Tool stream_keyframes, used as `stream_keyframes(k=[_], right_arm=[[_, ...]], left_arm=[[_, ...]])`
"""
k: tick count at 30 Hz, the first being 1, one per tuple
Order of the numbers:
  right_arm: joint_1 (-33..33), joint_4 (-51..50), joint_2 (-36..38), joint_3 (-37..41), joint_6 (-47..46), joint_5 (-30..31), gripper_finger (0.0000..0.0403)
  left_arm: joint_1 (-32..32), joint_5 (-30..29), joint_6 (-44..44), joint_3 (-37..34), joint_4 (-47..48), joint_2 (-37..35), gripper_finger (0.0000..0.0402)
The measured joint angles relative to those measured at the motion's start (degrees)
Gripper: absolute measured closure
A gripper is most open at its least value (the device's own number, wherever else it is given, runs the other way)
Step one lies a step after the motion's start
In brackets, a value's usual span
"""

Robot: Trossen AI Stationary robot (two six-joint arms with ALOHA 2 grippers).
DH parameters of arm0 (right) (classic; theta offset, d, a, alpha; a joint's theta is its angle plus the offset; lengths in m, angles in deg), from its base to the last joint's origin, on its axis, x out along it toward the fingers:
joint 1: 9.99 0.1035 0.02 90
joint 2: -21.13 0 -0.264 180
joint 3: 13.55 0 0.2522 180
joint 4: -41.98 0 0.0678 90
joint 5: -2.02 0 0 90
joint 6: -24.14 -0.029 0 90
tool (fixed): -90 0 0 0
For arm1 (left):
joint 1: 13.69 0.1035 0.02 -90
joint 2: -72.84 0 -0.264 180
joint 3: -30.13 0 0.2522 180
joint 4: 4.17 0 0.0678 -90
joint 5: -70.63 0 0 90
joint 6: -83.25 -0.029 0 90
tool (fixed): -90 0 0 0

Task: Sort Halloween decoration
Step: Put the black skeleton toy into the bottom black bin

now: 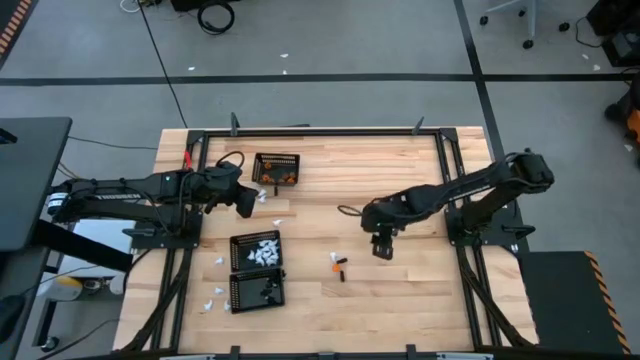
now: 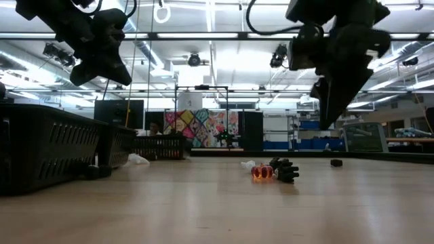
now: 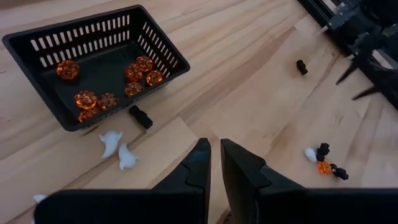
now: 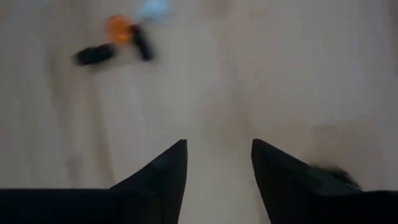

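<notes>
Right pincer (image 1: 382, 250), fingers spread and empty, hovers above the desk (image 1: 400, 300); small decoration cluster (image 1: 337, 265) lies nearby.

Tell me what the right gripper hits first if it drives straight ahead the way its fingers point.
The right gripper, jaws apart and empty, points down at bare table. Nothing lies between its fingers, so it probably meets wood first; the small orange-and-black cluster sits off to one side.

Light wood table (image 1: 400, 300) with three black baskets: one (image 1: 277, 168) around 11 o'clock, two (image 1: 256, 250) (image 1: 257, 291) stacked toward 7. Loose white bits (image 1: 274, 220) scattered around the baskets, and an orange piece (image 1: 331, 267) plus black ones (image 1: 342, 268) near center, at 6.
</notes>
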Motion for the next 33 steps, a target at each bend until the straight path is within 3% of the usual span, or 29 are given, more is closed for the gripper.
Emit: stream_keyframes(k=[6,15,27,33], right_arm=[[2.87,11.29,-4.40,0.01,8.03,-0.54,0.0200],[5.00,23.84,-12.95,-0.01,8.54,-0.95,0.0214],[5.42,29.96,-17.44,-0.10,11.23,1.17,0.0220],[6.33,30.10,-18.99,-0.01,13.70,1.08,0.0248]], left_arm=[[0.00,-0.04,-1.46,0.00,-0.01,0.00,0.0358],[0.01,-0.06,-1.34,0.00,-0.02,0.00,0.0358],[0.00,-0.08,-1.55,0.00,0.04,0.00,0.0358],[0.01,-0.10,-1.56,0.02,0.34,0.00,0.0358]])
